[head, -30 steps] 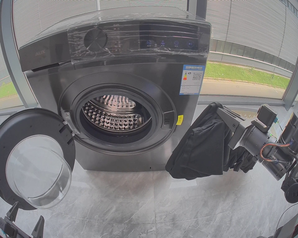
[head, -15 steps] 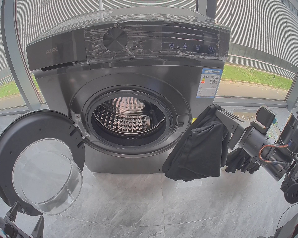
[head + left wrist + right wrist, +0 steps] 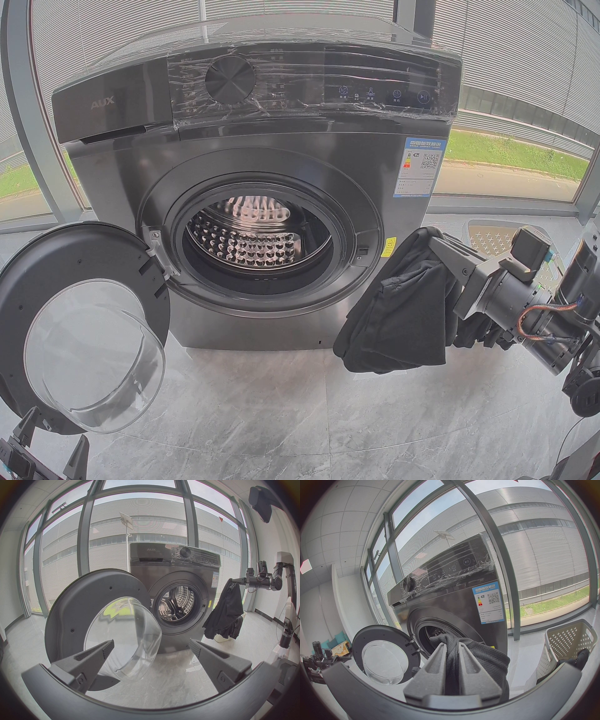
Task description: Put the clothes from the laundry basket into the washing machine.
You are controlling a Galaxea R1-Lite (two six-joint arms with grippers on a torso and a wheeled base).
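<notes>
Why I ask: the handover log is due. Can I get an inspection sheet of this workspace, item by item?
Surface: glossy grey marbled floor.
Job's things: washing machine with its door swung wide open; no clothes seen in the drum. A dark garment hangs beside the opening. The laundry basket stands on the floor next to the machine, with dark cloth over its rim.
Clutter: nothing seen.
Grippers: right gripper shut on the dark garment; left gripper open and empty, low near the door.
Cables: orange cable looped at the right wrist.
Surroundings: tall windows, grass outside.
</notes>
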